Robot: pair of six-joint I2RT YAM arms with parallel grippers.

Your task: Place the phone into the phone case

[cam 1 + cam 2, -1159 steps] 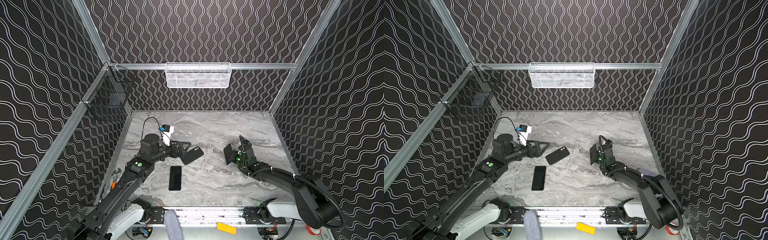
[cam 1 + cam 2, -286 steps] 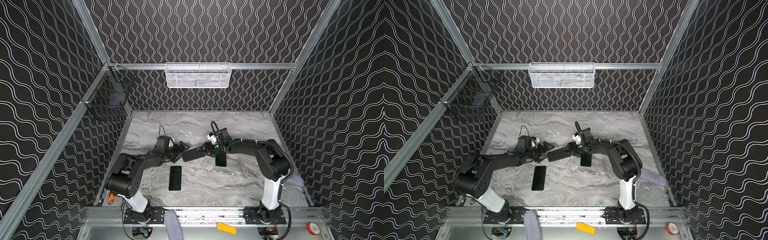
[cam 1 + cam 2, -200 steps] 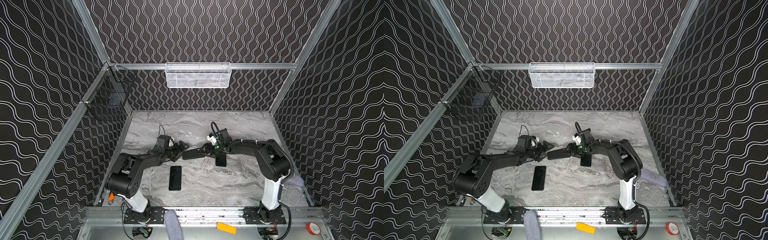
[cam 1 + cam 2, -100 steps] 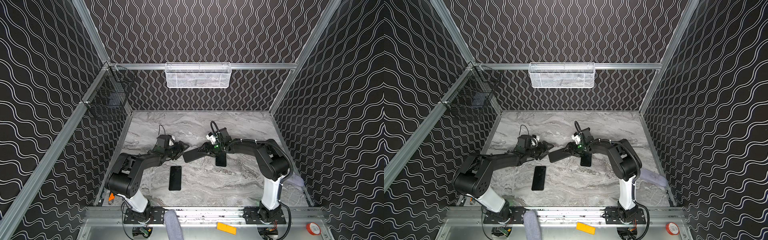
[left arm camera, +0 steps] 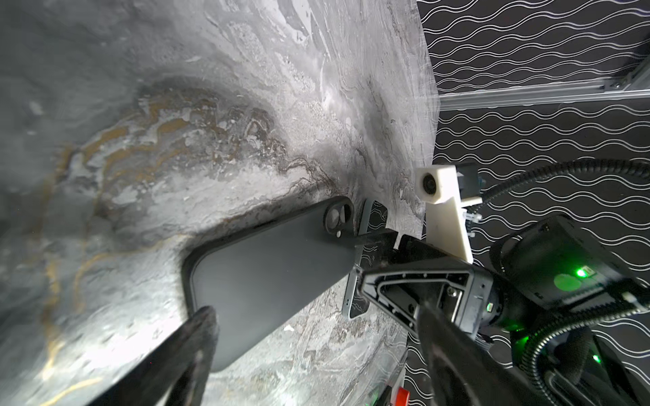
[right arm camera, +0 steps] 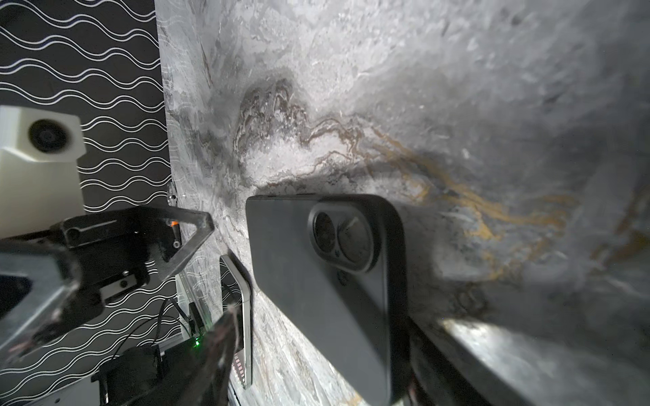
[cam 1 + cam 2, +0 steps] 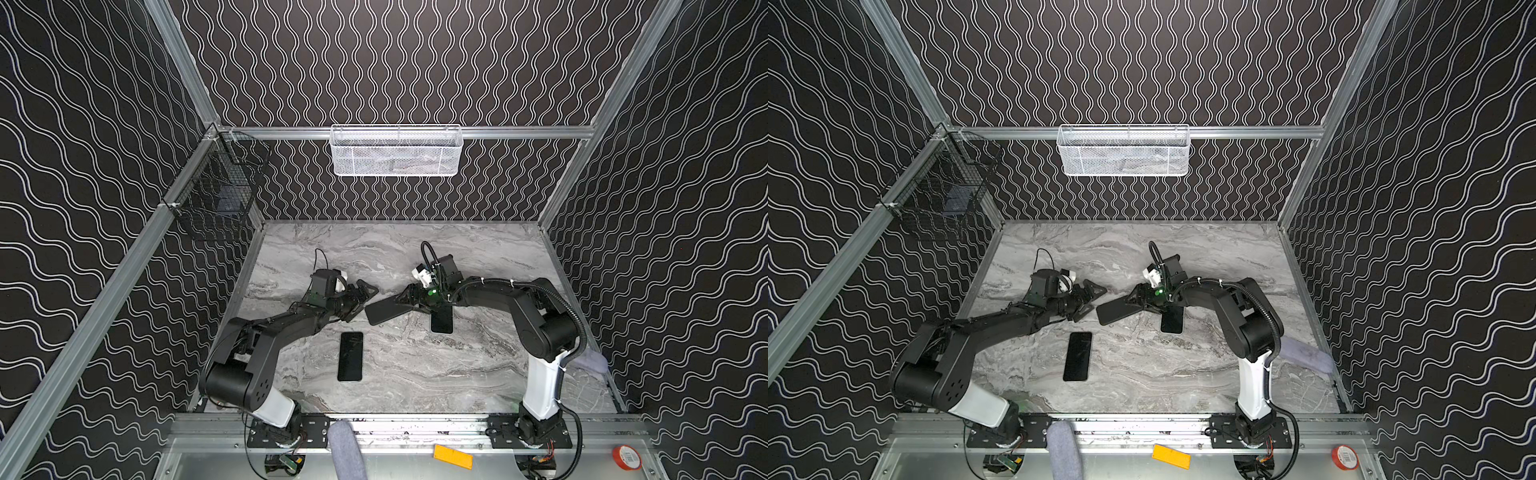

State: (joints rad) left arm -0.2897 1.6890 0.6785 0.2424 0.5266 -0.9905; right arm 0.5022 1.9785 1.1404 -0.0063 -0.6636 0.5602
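Your right hand [image 7: 409,302] is now closing on the dark matte phone case [image 7: 386,311]. Your left hand [image 7: 362,301], its earlier holder, stands open.

Black phone [image 7: 350,356] flat; dark case [image 7: 384,311] tilted

I count two phones on the bench [image 7: 415,374]: a front phone [image 7: 350,356] and a rear phone [image 7: 441,323]

Cases: one case [image 7: 384,311]

End effectors of mine: two, the left end effector [image 7: 362,303] and the right end effector [image 7: 405,302]

Baskets: two, one white basket [image 7: 397,160] and one black basket [image 7: 216,199]

Odd items, one of each: an orange block [image 7: 453,456], a red tape roll [image 7: 626,456], a grey cylinder [image 7: 345,451] and a grey cloth [image 7: 592,360]

That makes four single pieces besides the three pairs and the lone case, all above or around one bench
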